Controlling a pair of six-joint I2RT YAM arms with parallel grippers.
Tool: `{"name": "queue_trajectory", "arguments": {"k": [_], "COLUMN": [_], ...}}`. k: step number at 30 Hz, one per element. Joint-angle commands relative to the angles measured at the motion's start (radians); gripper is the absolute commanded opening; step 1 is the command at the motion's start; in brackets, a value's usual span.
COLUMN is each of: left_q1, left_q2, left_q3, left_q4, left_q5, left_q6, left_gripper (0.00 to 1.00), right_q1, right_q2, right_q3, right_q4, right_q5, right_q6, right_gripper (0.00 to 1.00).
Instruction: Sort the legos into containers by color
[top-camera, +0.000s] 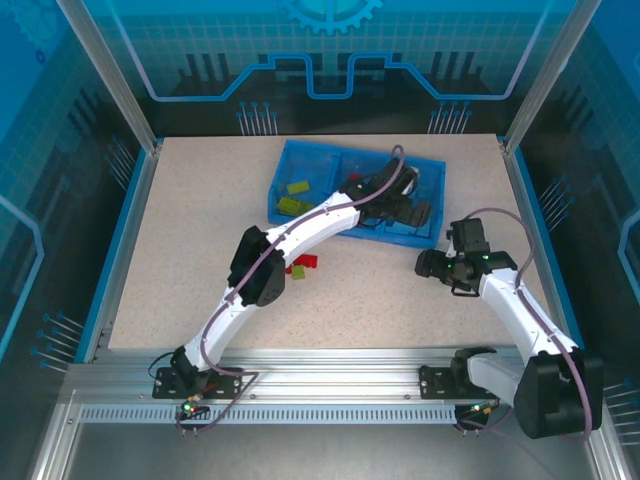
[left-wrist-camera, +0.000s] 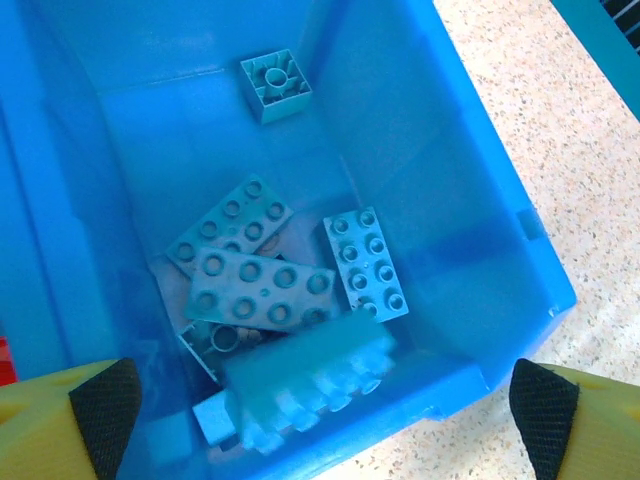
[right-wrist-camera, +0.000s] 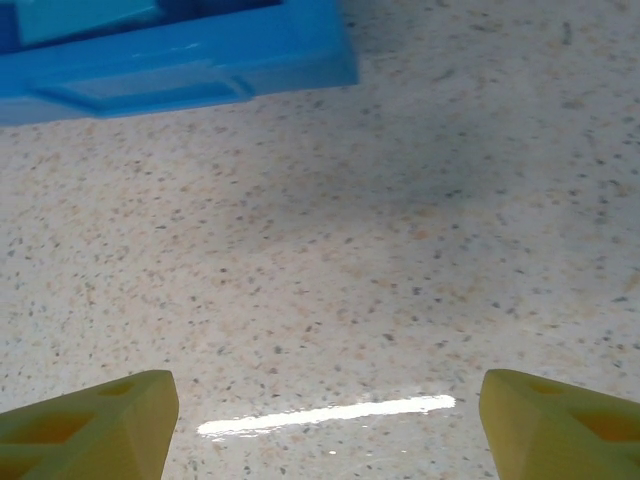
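Left gripper (left-wrist-camera: 322, 400), right gripper (right-wrist-camera: 325, 405) stood open; small red studded plastic bricks (top-camera: 305, 266) lay off shallow blue plastic tray's (top-camera: 300, 148) near edge, nearer left.

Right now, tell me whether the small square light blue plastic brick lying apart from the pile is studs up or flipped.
Flipped: the square light blue brick shows its hollow underside and central tube, no studs.
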Motion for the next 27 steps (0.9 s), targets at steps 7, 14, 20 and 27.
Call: {"name": "queue_trajectory", "arguments": {"k": [7,14,20,27], "left_q1": [0.01,0.139,0.332,0.485], "left_q2": [-0.287,-0.608,-0.876,-1.075], "left_q3": [-0.178,-0.555,-0.966,-1.255], "left_q4": [0.043,0.104,0.114,0.06], "left_q5": [-0.162,-0.157,-0.105,-0.072], "left_q6": [-0.038,-0.118,-0.2,-0.235], "left_gripper": [0.99,0.99,0.99,0.99], "right_q1": [0.268,0.524,0.649,0.691], "right_q2": [0.052,0.364,0.687,0.903], "right_q3": [0.071,0.373,0.684,0.901], "right_q4": [0.089,0.128,0.059,-0.076], "right_q5": [0.072,0.099,0.022,-0.033], "right_q6": [0.142,-0.141,-0.48,-0.686], "right_gripper": [0.81,0.81,0.77,0.77]}}
